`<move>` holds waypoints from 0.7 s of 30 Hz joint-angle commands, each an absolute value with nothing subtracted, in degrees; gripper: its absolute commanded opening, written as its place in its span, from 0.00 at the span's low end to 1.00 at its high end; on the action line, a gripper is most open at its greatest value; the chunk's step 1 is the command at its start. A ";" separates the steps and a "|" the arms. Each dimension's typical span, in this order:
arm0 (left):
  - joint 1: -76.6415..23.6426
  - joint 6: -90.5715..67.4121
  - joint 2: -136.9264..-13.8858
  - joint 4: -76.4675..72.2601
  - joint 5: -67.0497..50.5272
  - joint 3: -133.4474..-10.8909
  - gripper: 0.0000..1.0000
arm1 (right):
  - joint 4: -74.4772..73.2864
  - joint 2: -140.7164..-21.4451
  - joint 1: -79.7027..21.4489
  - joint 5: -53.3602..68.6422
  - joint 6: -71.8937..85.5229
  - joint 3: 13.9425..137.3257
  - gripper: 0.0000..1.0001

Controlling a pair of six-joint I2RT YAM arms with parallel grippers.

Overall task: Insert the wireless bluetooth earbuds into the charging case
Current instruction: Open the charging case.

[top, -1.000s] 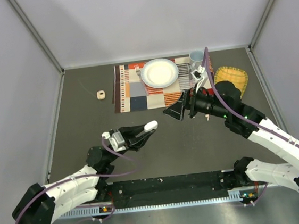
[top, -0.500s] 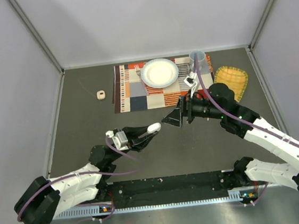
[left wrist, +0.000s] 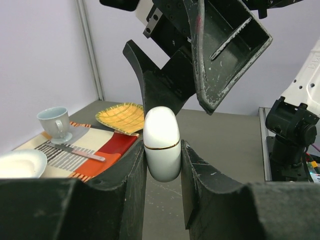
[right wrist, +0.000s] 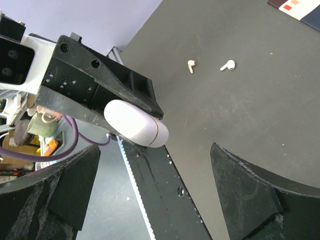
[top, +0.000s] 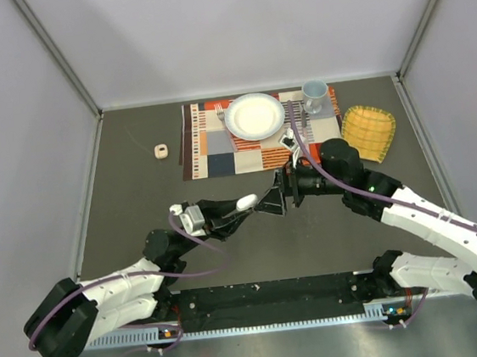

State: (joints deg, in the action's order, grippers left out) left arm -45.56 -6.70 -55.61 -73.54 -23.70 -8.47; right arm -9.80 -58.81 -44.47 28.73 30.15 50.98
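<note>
On my top feed the left gripper point(top: 240, 206) is clamped on the white, pill-shaped plastic charging case point(top: 244, 201). It holds the case off the dark grey tabletop point(top: 138, 197) near the middle of the workspace. From the left wrist camera I see the charging case point(left wrist: 161, 142) pinched at its lower half between the two black fingers point(left wrist: 127, 185). Its rounded end is up and its lid is closed — a thin gold seam rings it.

The right gripper point(top: 267, 204) faces the case from just beside it, jaws spread wide. In the right wrist view its fingers point(right wrist: 252, 192) stand at either side of the frame, with the case point(right wrist: 135, 124) between and beyond them, touching neither.

That same view shows a pale pinkish-beige stemmed earbud point(right wrist: 190, 65) and a white stemmed earbud point(right wrist: 228, 65) lying loose on the tabletop, near each other and well apart from the case.

Along the far side lies a patchwork placemat in orange, black and cream point(top: 210, 152). It carries a round white plate point(top: 255, 115) and a pale blue mug point(top: 315, 95), and a metal knife point(left wrist: 80, 152) lies by the mug. A yellow checked shallow dish point(top: 368, 131) sits just right of the mat. To the left of the mat is a small beige object point(top: 161, 151) — I cannot tell what it is.
</note>
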 commanded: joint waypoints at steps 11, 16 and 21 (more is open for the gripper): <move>-45.88 -10.19 -56.87 -88.85 -27.42 -10.20 0.00 | -8.26 -60.91 -45.09 23.03 28.04 51.24 0.91; -45.88 -10.63 -57.65 -92.37 -28.30 -9.76 0.00 | -8.17 -61.70 -45.17 21.71 28.04 51.68 0.91; -45.88 -10.99 -57.75 -93.86 -30.32 -9.67 0.00 | -7.91 -63.02 -45.09 20.13 27.86 52.91 0.91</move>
State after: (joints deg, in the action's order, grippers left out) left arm -45.34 -9.72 -57.98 -72.90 -25.56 -8.51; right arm -9.85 -61.67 -44.64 24.27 28.93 50.98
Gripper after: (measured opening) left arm 0.339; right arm 0.915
